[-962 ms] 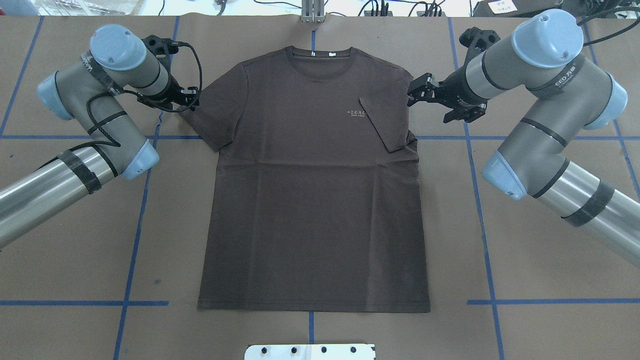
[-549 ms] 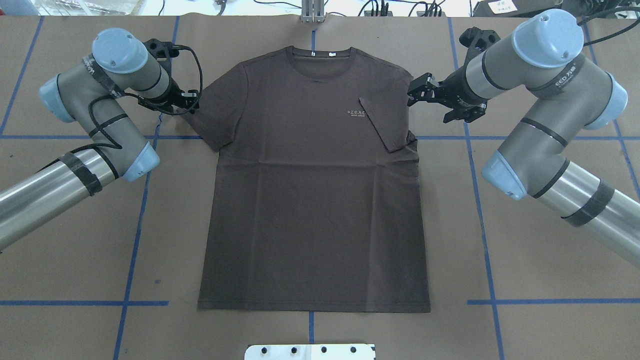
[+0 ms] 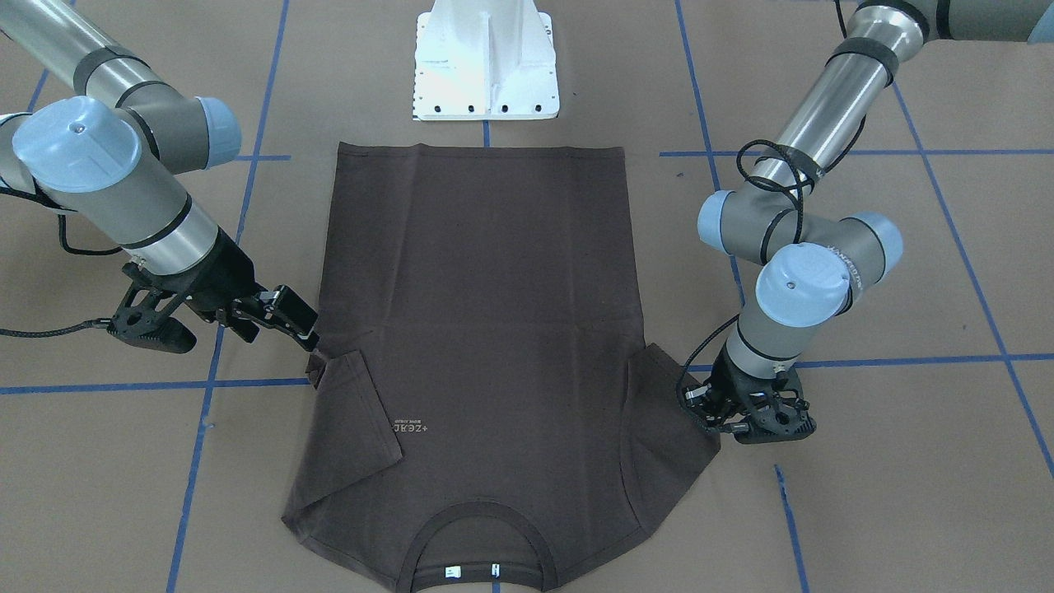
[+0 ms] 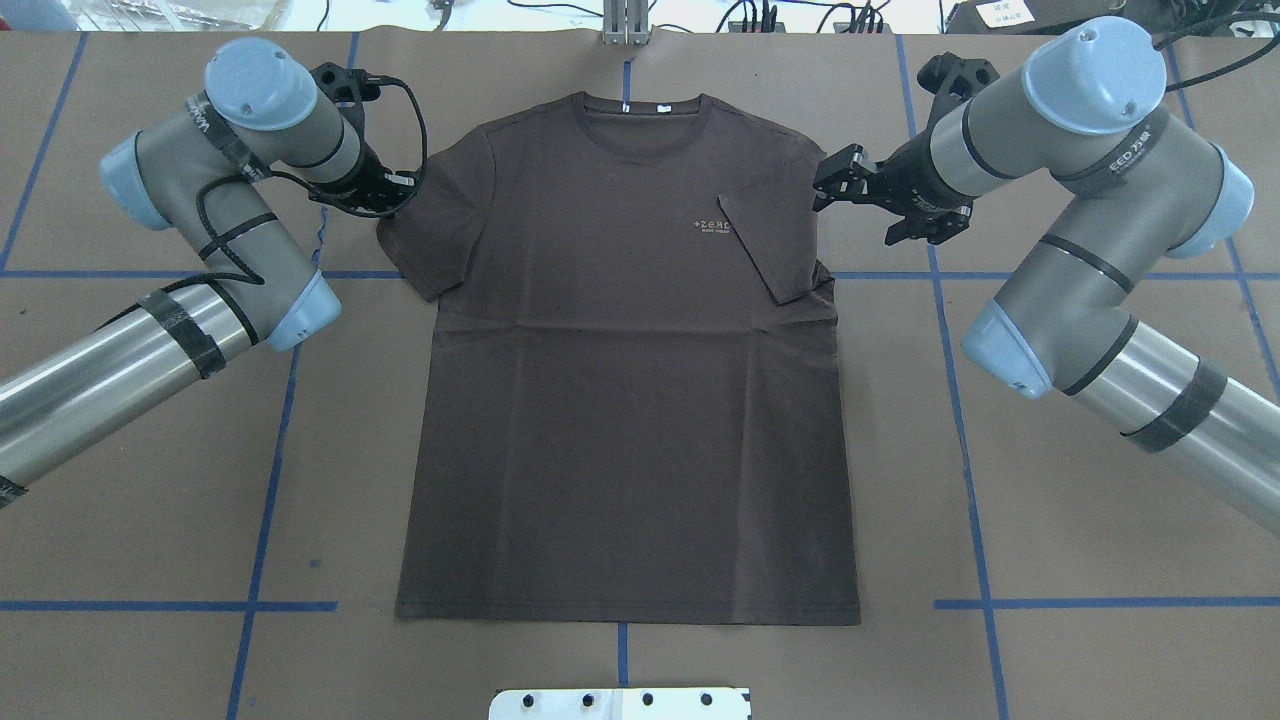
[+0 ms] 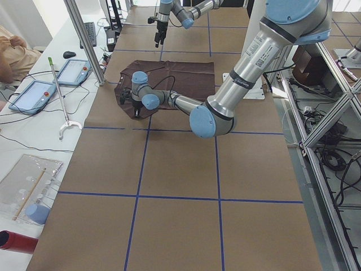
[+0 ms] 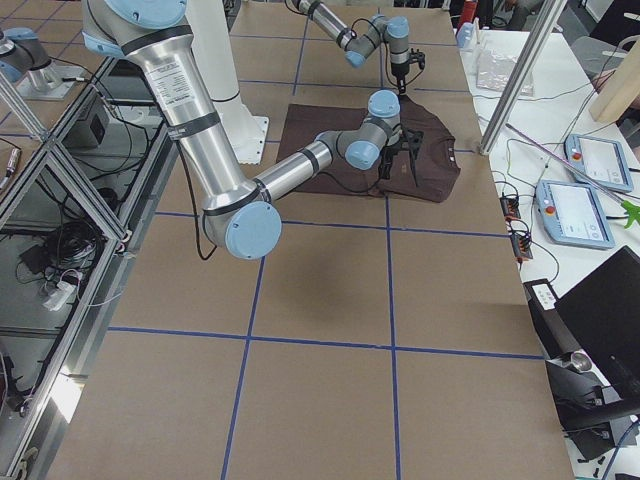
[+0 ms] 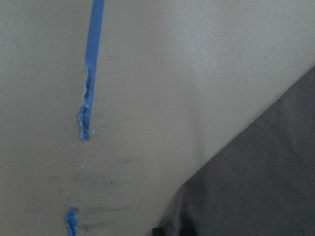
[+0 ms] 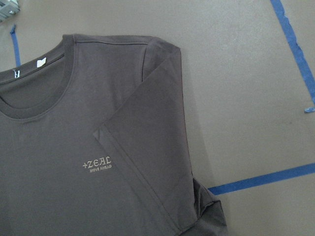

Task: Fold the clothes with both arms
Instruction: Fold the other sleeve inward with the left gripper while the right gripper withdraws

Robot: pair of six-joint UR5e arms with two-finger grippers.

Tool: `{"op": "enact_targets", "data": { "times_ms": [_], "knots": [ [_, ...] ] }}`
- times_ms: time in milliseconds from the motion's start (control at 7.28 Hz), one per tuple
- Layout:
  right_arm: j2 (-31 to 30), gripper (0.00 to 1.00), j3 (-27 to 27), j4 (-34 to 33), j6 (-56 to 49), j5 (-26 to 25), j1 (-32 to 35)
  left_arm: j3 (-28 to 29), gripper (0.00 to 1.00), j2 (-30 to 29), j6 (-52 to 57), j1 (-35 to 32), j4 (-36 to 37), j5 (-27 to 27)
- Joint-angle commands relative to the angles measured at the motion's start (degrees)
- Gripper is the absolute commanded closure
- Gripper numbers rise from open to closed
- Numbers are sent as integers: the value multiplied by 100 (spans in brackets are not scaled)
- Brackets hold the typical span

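The left end effector sits low at the outer edge of the spread left sleeve of the dark brown T-shirt, touching the cloth. From overhead its fingertips are masked by its own wrist and cable, and the left wrist view is only a blurred close-up of the sleeve's edge, so I cannot tell whether it pinches the fabric or merely rests against it. The right end effector hovers just beside the right shoulder with its fingers spread, holding nothing. The shirt lies flat, front up, in the middle of the desk, with its collar away from the robot and its hem near the white pedestal. The right sleeve is folded inward over the chest, its cuff beside the pale logo. Bare brown desk lies open on both sides of the body and hem. In the front-facing view the bottom edge cuts off the collar's outer rim.
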Motion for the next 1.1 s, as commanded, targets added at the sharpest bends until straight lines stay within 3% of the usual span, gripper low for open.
{"op": "enact_targets", "data": {
  "times_ms": [0, 412, 824, 962],
  "knots": [
    [1, 0, 39, 0, 0, -7, 0, -51, 100, -279, -210, -11, 26, -527],
    [-7, 0, 48, 0, 9, -77, -9, 245, 100, -946, -1211, 348, 0, -487],
    [-8, 0, 4, 0, 44, -95, -35, 808, 100, -1341, -1284, 340, -79, -154],
    [-16, 0, 21, 0, 44, -95, -52, 802, 80, -1395, -1319, 340, -80, -153]
  ]
}}
